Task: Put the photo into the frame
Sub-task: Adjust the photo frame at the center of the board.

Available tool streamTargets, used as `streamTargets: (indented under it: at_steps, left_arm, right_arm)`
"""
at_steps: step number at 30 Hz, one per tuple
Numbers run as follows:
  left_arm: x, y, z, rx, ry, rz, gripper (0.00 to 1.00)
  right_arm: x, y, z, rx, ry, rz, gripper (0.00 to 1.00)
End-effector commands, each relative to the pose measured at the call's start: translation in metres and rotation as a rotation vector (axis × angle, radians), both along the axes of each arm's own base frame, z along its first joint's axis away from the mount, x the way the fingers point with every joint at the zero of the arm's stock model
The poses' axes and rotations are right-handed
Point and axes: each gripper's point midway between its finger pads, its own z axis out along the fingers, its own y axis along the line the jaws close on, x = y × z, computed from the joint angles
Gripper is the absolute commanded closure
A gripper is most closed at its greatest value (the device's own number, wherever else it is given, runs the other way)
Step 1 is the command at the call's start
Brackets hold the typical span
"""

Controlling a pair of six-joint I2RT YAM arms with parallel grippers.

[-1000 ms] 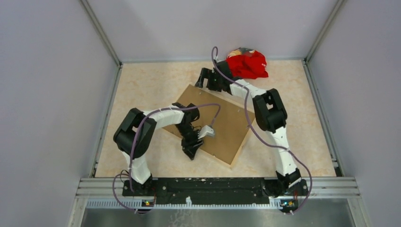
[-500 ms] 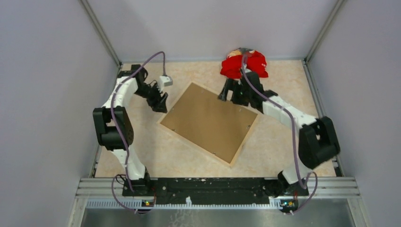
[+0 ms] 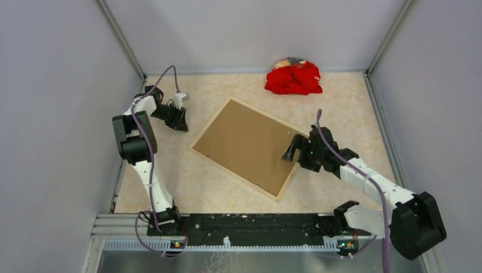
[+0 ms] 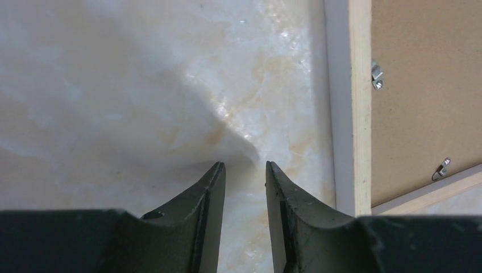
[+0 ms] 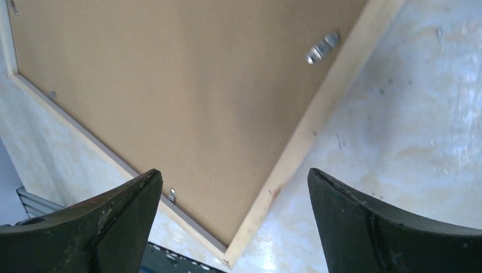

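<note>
Slanting far-left to near-right: frame (image 3: 236,174) (back up)

The marbled table (image 3: 170,182) bears the frame (image 4: 360,114), back up, and a red cloth (image 3: 293,79).

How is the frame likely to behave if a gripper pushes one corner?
It would probably slide and pivot rather than tip: the frame lies flat on the smooth table. It looks stiff, with wood rails and the backing board clipped in. Lifting may be awkward, since the thin rails sit flush on the table.
</note>
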Motion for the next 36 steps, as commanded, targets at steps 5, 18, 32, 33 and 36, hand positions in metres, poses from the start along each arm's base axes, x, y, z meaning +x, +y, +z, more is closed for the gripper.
streamTargets:
  at_steps: [5, 18, 32, 33, 36]
  left_arm:
    - [-0.058, -0.039, -0.024, -0.021, 0.06, -0.114, 0.61]
    - [-0.149, -0.081, -0.008, -0.091, 0.128, -0.328, 0.61]
    - [-0.109, -0.086, 0.039, -0.242, 0.088, -0.193, 0.46]
    - [-0.106, -0.088, 0.036, -0.263, 0.108, -0.18, 0.47]
    - [-0.099, -0.093, 0.026, -0.313, 0.166, -0.151, 0.5]
  right_arm:
    - [0.004, 0.003, -0.01, 0.112, 0.003, -0.049, 0.01]
    - [0.095, -0.032, 0.003, -0.02, -0.054, -0.08, 0.01]
    - [0.086, 0.091, 0.099, 0.096, -0.369, 0.223, 0.05]
    - [0.086, 0.111, 0.099, 0.12, -0.382, 0.265, 0.08]
    - [0.084, 0.168, 0.092, 0.181, -0.399, 0.381, 0.23]
